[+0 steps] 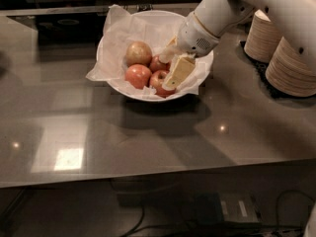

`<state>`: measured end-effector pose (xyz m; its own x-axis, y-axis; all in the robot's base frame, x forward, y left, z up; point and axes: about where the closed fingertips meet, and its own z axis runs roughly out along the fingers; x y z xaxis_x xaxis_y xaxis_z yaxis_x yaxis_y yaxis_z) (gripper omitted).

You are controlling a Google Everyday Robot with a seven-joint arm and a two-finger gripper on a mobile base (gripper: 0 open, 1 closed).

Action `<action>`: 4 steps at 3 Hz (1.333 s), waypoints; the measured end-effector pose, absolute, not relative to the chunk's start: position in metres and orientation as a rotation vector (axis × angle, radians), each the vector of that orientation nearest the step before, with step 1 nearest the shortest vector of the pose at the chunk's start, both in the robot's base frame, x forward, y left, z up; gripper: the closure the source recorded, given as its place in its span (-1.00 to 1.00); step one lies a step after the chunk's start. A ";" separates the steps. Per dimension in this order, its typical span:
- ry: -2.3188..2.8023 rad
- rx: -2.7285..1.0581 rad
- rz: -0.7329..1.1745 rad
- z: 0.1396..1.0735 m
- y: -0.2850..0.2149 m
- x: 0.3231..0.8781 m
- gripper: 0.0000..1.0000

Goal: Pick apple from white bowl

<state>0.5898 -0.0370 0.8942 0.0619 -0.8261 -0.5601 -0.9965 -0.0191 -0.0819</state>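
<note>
The white bowl [118,85], lined with crinkled white paper, stands at the back middle of the grey table. Several apples lie in it. A yellow-green apple [138,52] is at the back left and a paler orange-pink apple [138,75] at the front left. A deep-red apple [156,63] lies in the middle, with a second red apple [158,81] in front of it. My gripper [171,59] reaches into the bowl from the right. It is open, with one cream finger [178,72] beside the front red apple and the other behind. It holds nothing.
Two stacks of beige paper bowls [291,65] stand at the right on a dark mat, close to my arm [232,6]. A dark panel [59,26] is set into the table's back left. The table's front edge [148,179] runs across, with cables below.
</note>
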 end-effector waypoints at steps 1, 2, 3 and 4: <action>1.813 -1.895 0.501 0.896 -0.037 0.590 -0.24; 1.820 -1.907 0.495 0.892 -0.038 0.586 -0.30; 1.842 -1.901 0.462 0.892 -0.048 0.574 -0.32; 1.849 -1.888 0.418 0.898 -0.056 0.563 -0.44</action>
<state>0.5629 -0.0557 0.8980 0.0491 -0.8531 -0.5194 -0.9936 0.0112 -0.1123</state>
